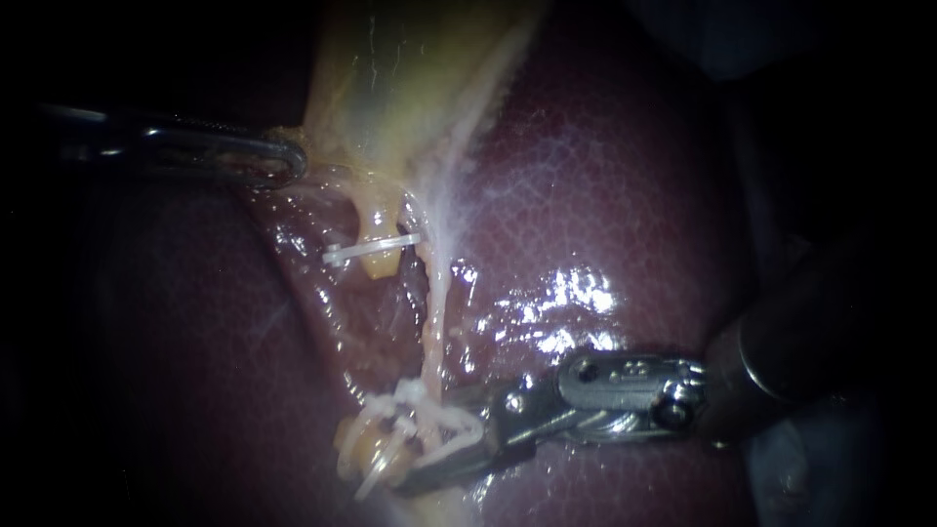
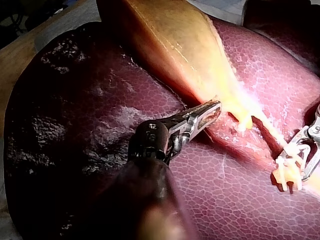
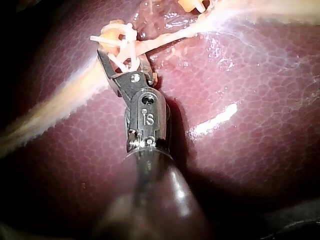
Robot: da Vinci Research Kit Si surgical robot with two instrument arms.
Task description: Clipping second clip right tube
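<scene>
Nearest the camera, the right instrument (image 1: 427, 444) lay low across the liver (image 1: 625, 224). Its jaws stood a little apart, closed on a white clip (image 1: 451, 436) that straddled the right tube (image 1: 431, 332) at its lower end. That tube was a thin, pale, stringy strand running from the gallbladder's fringe down to the jaws. Just beside the jaws a tangle of white clip legs (image 1: 376, 461) sat on a yellowish lump. How many clips were in it, and where the held one ended, could not be made out. The instrument's shaft was lost in darkness at the right. Farther off, another clip (image 1: 371, 250) crossed a short yellow stump (image 1: 383, 217) beside the tube. Beyond that, the left instrument (image 1: 291, 161) had its jaws together, pinching the edge of the gallbladder (image 1: 410, 88), whose far part was cut off.
</scene>
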